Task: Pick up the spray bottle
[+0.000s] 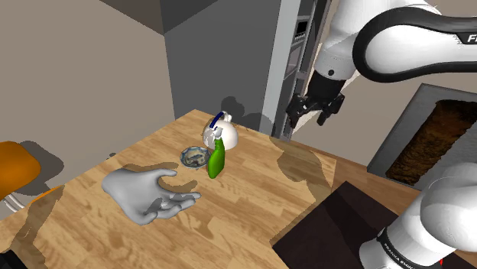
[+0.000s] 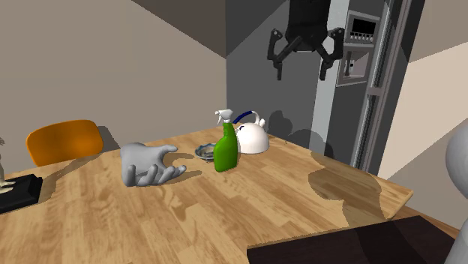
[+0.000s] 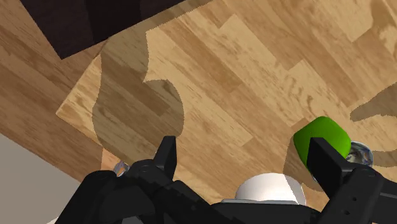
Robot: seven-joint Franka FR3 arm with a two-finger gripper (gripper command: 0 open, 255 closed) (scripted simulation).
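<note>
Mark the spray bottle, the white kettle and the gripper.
spray bottle (image 2: 226, 155): second exterior view, on its green body.
white kettle (image 2: 253, 138): second exterior view, on its rounded side.
gripper (image 2: 301, 72): second exterior view, midway between its open fingertips.

In the wrist view the end effector (image 3: 245, 156) hides much of the spray bottle (image 3: 320, 131) and kettle (image 3: 270, 189).

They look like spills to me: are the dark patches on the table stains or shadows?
Shadows. Shoulder view: a soft dark shape lies on the light wooden table, right of the green spray bottle. Second exterior view: a similar patch near the table's corner.
</note>
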